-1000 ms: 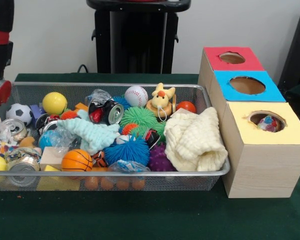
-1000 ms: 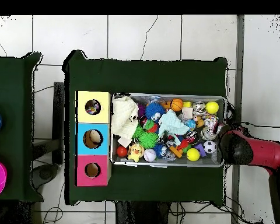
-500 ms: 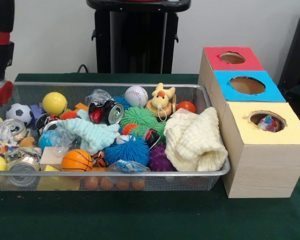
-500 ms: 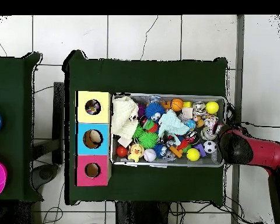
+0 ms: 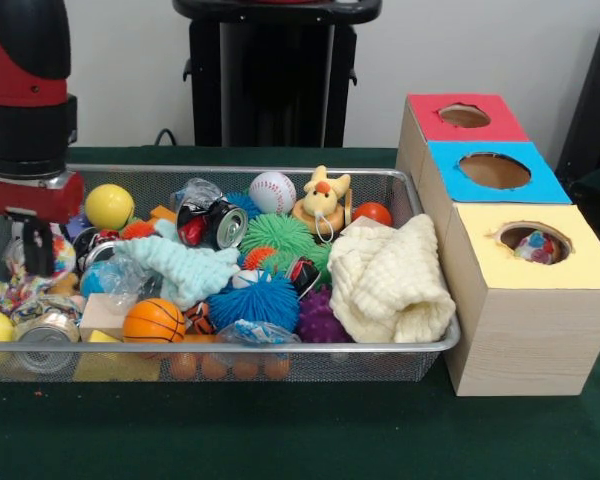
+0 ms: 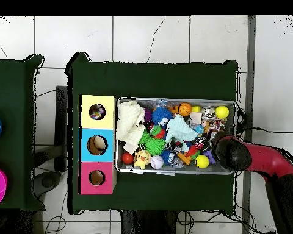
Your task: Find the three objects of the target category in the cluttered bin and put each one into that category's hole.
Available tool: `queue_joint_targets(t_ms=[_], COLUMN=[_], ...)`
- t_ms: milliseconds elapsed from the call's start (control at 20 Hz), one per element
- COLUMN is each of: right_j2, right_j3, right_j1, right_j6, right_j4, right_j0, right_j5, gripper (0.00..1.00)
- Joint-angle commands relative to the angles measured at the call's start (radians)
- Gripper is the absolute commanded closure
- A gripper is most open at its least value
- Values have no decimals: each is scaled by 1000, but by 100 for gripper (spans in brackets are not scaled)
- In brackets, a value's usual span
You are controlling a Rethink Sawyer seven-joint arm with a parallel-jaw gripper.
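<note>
the red and black arm (image 5: pixel 25 100) comes down over the left end of the wire mesh bin (image 5: pixel 380 178) in the front view, and its claw (image 5: pixel 35 250) hangs low among the clutter there, over a crushed can and crinkled wrappers. the claw is together. from overhead the arm (image 6: pixel 253 157) covers the bin's right end. the bin sits on the green counter (image 5: pixel 280 430), packed with toys: a yellow ball (image 5: pixel 109 206) just right of the claw, a basketball (image 5: pixel 153 321) at the near wall, a baseball (image 5: pixel 272 192) at the far wall, a cream cloth (image 5: pixel 390 280) at the right end. right of the bin stands the wooden box (image 5: pixel 520 330) with a red hole (image 5: pixel 464 115), a blue hole (image 5: pixel 494 170) and a yellow hole (image 5: pixel 533 243); something colourful lies inside the yellow one.
</note>
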Motion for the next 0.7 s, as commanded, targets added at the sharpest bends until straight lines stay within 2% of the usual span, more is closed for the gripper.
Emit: queue_joint_targets(t_ms=[50,700], right_j2=[95,80], right_j3=[115,154], right_j1=[19,-144], right_j6=[-143,-132], right_j4=[60,133], right_j0=[-4,30], right_j5=[170,303], gripper=[100,100])
